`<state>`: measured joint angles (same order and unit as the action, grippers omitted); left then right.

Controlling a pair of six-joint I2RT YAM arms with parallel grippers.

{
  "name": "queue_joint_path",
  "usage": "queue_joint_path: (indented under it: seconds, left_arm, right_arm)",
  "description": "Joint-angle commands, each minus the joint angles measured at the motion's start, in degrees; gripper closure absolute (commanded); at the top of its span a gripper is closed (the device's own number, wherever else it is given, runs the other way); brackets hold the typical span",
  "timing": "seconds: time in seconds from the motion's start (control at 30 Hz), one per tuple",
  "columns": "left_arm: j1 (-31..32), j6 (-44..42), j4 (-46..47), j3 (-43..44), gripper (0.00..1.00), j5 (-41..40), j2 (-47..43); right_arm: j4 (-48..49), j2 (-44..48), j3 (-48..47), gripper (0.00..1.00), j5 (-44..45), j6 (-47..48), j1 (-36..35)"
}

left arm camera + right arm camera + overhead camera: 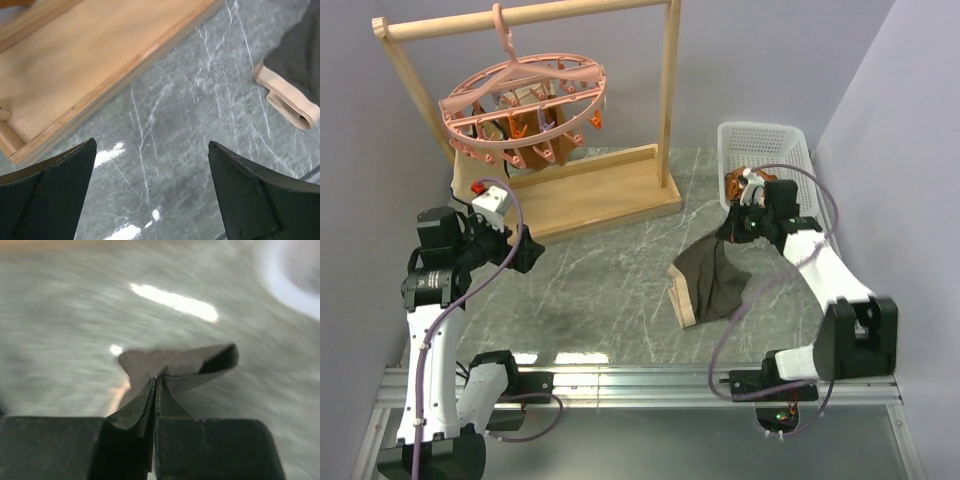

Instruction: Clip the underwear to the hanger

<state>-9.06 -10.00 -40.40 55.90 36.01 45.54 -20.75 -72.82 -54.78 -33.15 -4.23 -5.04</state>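
Underwear (710,285) pinched by right gripper (733,228), jaws closed on one corner, rest draped on table (600,285). Left gripper (528,249) wide open, empty. Pickup step; next probably release onto table.

underwear (715,282) dk brown, beige band | hanger (523,105) pink | table (600,285) grey marble

Pale lilac walls (770,60) enclose a glossy grey marble-patterned table (600,290) reflecting overhead light.
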Motion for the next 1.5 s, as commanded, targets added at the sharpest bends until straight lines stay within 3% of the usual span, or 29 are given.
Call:
queue_joint_path:
  seconds: [0.0,0.03,0.07,0.17,0.23,0.27,0.5,0.8,1.07,1.2,1.27,1.3,1.33,1.37,1.43,1.47]
  left_arm:
    - [1.76,-3.97,-0.12,-0.70,0.01,-1.20,0.52]
    - [2.11,-4.06,0.06,-1.23,0.01,-1.20,0.43]
    - [2.12,-3.98,0.41,-1.58,0.01,-1.12,0.34]
    - [2.73,-3.36,1.20,-3.07,0.01,-0.77,0.69]
    - [2.91,-2.31,1.90,-3.51,0.01,-0.85,0.69]
    - [2.91,-1.96,2.25,-3.60,0.01,-0.85,0.78]
    - [3.08,0.50,3.40,-4.22,0.01,-0.15,0.95]
    - [3.08,4.28,4.98,-4.31,0.01,0.12,0.69]
    - [3.08,4.81,5.07,-3.96,0.01,-1.29,-0.27]
    - [3.08,5.25,5.25,-3.87,0.01,-2.43,-0.71]
    - [3.08,5.34,5.16,-3.95,0.01,-2.87,-1.24]
    - [3.08,5.17,5.07,-3.96,0.01,-3.14,-1.42]
    - [3.08,4.82,4.90,-3.96,0.01,-3.05,-1.68]
    - [3.08,4.64,4.72,-3.87,0.01,-3.14,-2.12]
    - [3.08,4.03,4.63,-3.78,0.01,-2.61,-2.65]
    - [3.08,3.07,4.02,-3.78,0.01,-2.35,-3.08]
  right_arm:
    - [-5.42,-7.76,-2.43,1.00,13.69,8.61,3.10]
    - [-6.92,-10.30,-2.95,1.00,16.59,9.84,3.71]
    - [-7.72,-11.46,-4.44,0.82,18.97,10.64,4.24]
    - [-11.67,-14.19,-7.35,0.53,25.93,12.75,4.77]
    - [-13.43,-11.58,-9.20,0.49,27.08,13.54,4.77]
    - [-14.13,-10.08,-9.81,0.38,26.21,14.07,4.60]
    - [-23.45,-1.98,-9.20,0.41,25.23,17.42,-9.97]
    - [-17.23,-9.61,-4.63,0.36,27.96,4.68,-26.59]
    - [-13.00,-19.72,-5.60,0.35,32.97,0.01,-30.91]
    - [-11.51,-24.90,-6.83,0.36,34.54,-0.96,-31.00]
    - [-10.89,-26.49,-7.53,0.42,34.99,-0.78,-31.00]
    - [-9.93,-27.54,-7.70,0.48,35.60,-0.26,-30.91]
    - [-9.40,-27.90,-7.79,0.74,35.61,0.36,-31.00]
    - [-8.96,-28.08,-8.23,0.86,35.52,0.88,-31.00]
    - [-8.08,-27.47,-9.02,1.00,33.77,3.51,-31.00]
    - [-7.99,-27.03,-10.24,1.00,33.33,3.70,-31.08]
